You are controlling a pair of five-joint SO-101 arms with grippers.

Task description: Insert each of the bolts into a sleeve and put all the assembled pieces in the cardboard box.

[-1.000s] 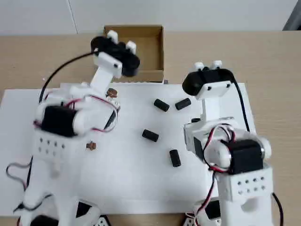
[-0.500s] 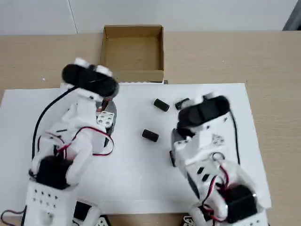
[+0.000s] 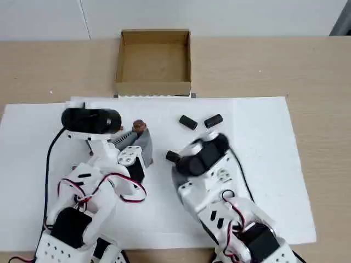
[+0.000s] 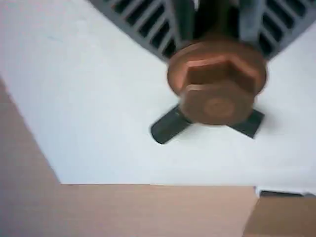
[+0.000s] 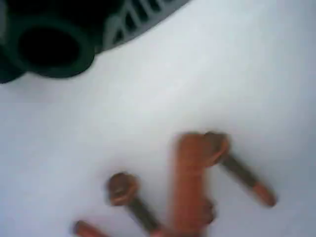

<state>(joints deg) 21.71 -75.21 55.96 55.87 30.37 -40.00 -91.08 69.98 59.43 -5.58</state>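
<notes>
The left jaws grip a copper bolt (image 4: pixel 217 84) over the white sheet (image 3: pixel 263 164), while a black sleeve (image 5: pixel 49 47) sits at the right jaws, possibly between them, though whether they are open or closed cannot be told.

You're looking at what seems a small robotics lab bench: a plain wooden worktop (image 3: pixel 312 66), a white sheet (image 3: pixel 263 131) over it, a bare wall (image 3: pixel 230 13) behind, and exposed arm wiring (image 3: pixel 143 192).

Cardboard box (image 3: pixel 154 87) behind paper sheet (image 3: pixel 263 137)

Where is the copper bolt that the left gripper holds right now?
High view: the bolt sits in the left gripper, over the white sheet, left of a loose sleeve.
</notes>
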